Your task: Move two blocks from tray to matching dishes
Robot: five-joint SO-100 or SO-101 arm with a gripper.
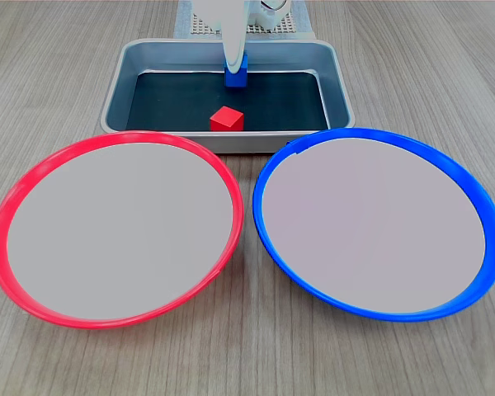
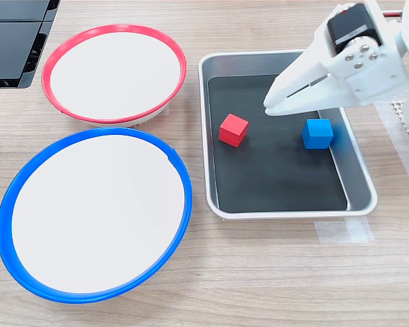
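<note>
Altogether two blocks [image 2: 234, 129] [image 2: 317, 133], one tray [image 2: 358, 177], two dishes [image 2: 113, 34] [image 2: 27, 180].

arm [image 1: 235, 25] cropped at top, blue block [image 1: 236, 76] partly hidden

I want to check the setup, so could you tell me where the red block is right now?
The red block sits in the tray, on the second exterior view's left half of its dark bottom, apart from the blue block and nearer the dishes.
</note>
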